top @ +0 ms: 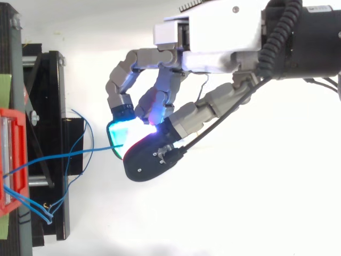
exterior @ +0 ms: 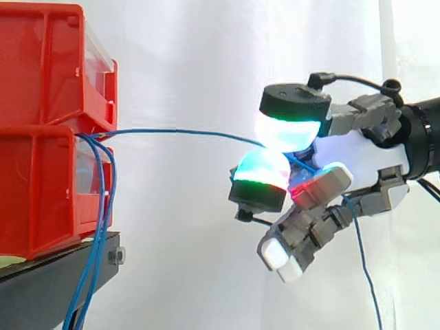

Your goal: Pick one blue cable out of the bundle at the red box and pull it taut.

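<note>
Two red bins (exterior: 41, 130) are stacked at the left on a black stand (exterior: 55, 282). A bundle of blue cables (exterior: 96, 227) hangs from the gap between them. One blue cable (exterior: 179, 132) runs almost level from the bins to my hand (exterior: 357, 161), which is shut on it: two glowing fingertips (exterior: 289, 130) pinch it to the right of the bins. The cable's loose end (exterior: 364, 268) drops down behind the hand. From above, the same cable (top: 69, 156) stretches from the red bin (top: 10, 160) to the pinching pads (top: 128, 133).
A white curtain stands behind everything. The black stand's frame and brackets (top: 48, 138) lie under the bins at the left. Other blue cables (top: 32, 208) loop down beside the stand.
</note>
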`<state>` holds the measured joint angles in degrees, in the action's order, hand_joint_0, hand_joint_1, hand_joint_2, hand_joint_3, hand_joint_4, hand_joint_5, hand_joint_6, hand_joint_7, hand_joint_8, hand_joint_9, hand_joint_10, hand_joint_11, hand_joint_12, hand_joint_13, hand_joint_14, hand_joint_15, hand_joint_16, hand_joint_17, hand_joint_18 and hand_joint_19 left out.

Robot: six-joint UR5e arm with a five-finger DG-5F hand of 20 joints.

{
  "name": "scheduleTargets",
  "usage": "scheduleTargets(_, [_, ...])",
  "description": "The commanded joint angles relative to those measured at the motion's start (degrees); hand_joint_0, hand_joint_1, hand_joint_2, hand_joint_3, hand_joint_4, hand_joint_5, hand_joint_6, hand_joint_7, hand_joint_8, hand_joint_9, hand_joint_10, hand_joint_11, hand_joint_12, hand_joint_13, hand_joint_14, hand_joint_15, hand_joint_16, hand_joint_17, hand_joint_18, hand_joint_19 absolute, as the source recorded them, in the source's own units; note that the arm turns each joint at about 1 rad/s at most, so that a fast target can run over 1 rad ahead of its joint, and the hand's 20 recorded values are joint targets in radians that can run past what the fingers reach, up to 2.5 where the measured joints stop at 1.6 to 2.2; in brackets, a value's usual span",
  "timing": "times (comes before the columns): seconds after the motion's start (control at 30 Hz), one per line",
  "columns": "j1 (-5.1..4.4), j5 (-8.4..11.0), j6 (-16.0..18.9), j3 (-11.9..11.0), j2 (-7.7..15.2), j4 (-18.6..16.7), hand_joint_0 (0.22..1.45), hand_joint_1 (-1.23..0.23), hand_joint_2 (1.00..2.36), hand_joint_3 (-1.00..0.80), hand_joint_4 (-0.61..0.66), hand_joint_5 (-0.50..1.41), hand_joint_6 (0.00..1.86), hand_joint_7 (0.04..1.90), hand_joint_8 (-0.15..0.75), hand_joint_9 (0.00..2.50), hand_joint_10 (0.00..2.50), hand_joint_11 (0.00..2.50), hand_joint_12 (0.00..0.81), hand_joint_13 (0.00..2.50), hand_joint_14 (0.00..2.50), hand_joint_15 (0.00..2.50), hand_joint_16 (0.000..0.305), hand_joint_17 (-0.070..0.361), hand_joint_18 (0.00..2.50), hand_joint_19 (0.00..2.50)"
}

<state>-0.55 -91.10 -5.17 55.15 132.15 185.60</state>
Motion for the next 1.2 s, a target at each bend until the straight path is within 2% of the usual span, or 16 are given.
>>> scheduleTargets(0.0, [0.03, 0.4, -1.42, 0.04, -1.02, 1.17, 0.65, -0.93, 1.02, -0.03, 0.09, -0.08, 0.93, 1.13, 0.433, 1.33, 0.01, 1.25, 0.413, 0.83, 0.01, 0.42, 0.056, 0.126, 0.65, 0.34])
scheduleTargets(0.2, [-0.06, 0.75, -3.53, 0.04, -2.07, 4.42, 0.63, -0.92, 1.01, -0.02, 0.11, -0.07, 0.93, 1.13, 0.471, 1.35, 0.01, 1.19, 0.443, 0.84, 0.01, 0.41, 0.062, 0.14, 0.7, 0.32])
scheduleTargets(0.33, [-0.32, 1.89, -4.41, 0.04, -2.77, 6.8, 0.63, -0.92, 1.01, -0.02, 0.11, -0.06, 0.92, 1.13, 0.48, 1.27, 0.01, 1.0, 0.45, 0.81, 0.01, 0.36, 0.063, 0.143, 0.69, 0.31])
scheduleTargets(0.5, [-0.41, 3.39, -4.59, 0.04, -2.77, 6.97, 0.63, -0.92, 1.01, -0.01, 0.11, -0.06, 0.92, 1.15, 0.471, 1.15, 0.01, 0.74, 0.453, 0.78, 0.01, 0.33, 0.064, 0.143, 0.67, 0.29])
scheduleTargets(0.7, [-0.41, 3.39, -4.76, 0.04, -2.77, 7.06, 0.63, -0.93, 1.01, -0.02, 0.11, -0.06, 0.92, 1.15, 0.457, 1.08, 0.01, 0.62, 0.452, 0.76, 0.01, 0.31, 0.064, 0.144, 0.65, 0.28])
scheduleTargets(0.83, [-0.41, 3.3, -5.02, 0.48, -2.69, 6.97, 0.63, -0.93, 1.01, -0.02, 0.1, -0.06, 0.92, 1.15, 0.445, 0.99, 0.01, 0.44, 0.448, 0.71, 0.01, 0.26, 0.064, 0.144, 0.64, 0.26])
scheduleTargets(1.0, [-0.5, 3.21, -5.55, 3.12, -2.69, 6.18, 0.63, -0.93, 1.01, -0.02, 0.09, -0.06, 0.92, 1.15, 0.429, 0.88, 0.0, 0.23, 0.444, 0.66, 0.01, 0.2, 0.064, 0.144, 0.61, 0.24])
scheduleTargets(1.17, [-0.5, 3.3, -5.55, 6.28, -2.77, 0.99, 0.63, -0.93, 1.01, -0.03, 0.09, -0.06, 0.91, 1.16, 0.409, 0.8, 0.0, 0.14, 0.441, 0.62, 0.0, 0.18, 0.064, 0.144, 0.57, 0.22])
